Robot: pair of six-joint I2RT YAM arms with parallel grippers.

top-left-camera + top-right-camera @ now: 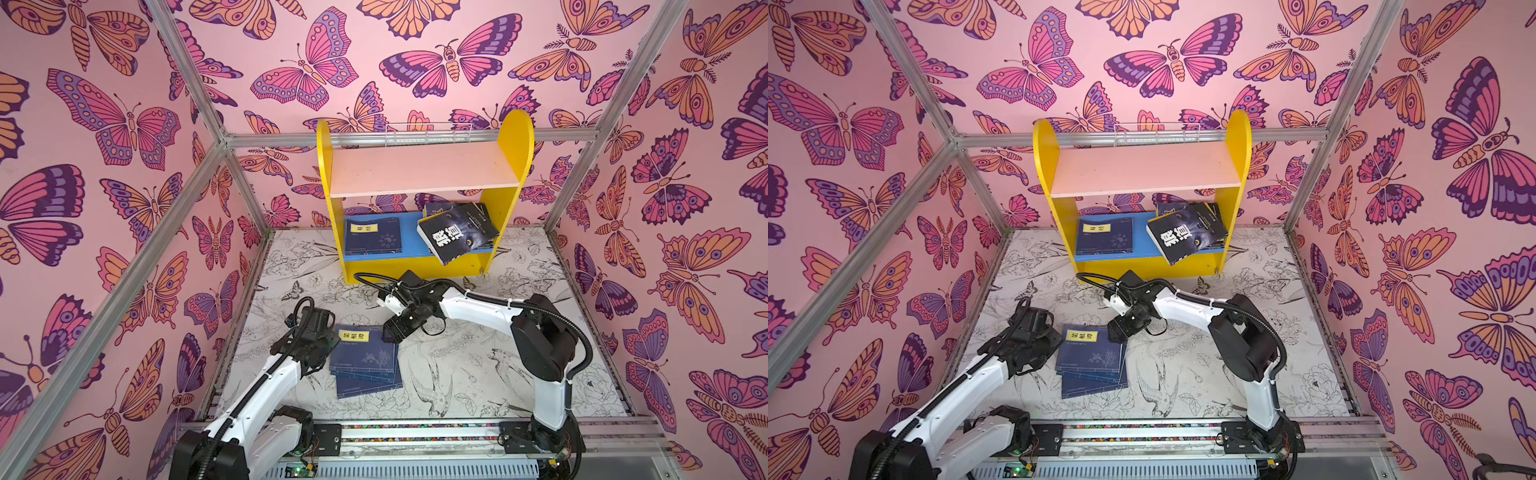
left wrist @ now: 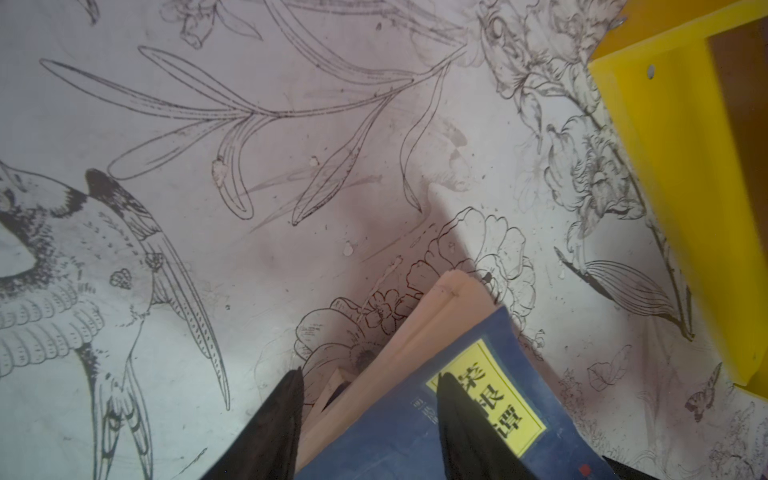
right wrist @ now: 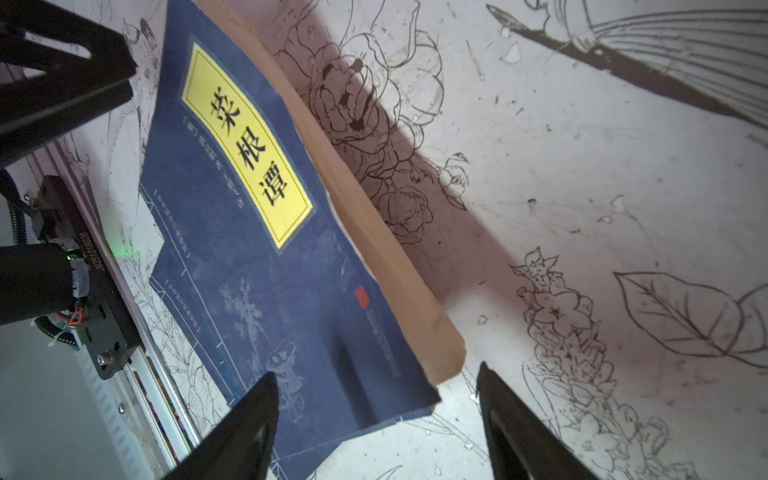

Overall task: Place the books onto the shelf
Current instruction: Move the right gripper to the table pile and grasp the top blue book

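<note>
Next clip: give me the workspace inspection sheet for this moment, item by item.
Surface: bird-and-flower print mat, marked.
Job's things: shelf upper board bare; navy book flat on lower board; black book overhangs its front edge; navy stack on mat.
Clutter: nothing seen.
Grippers: left pincer raised, part open by top navy book; right pincer open at its corner.
Cables: black conduits along both arms.
Surroundings: butterfly walls, aluminium frame.

Navy books (image 1: 365,361) stacked before the shelf (image 1: 424,170); black book (image 1: 457,235) inside.
</note>
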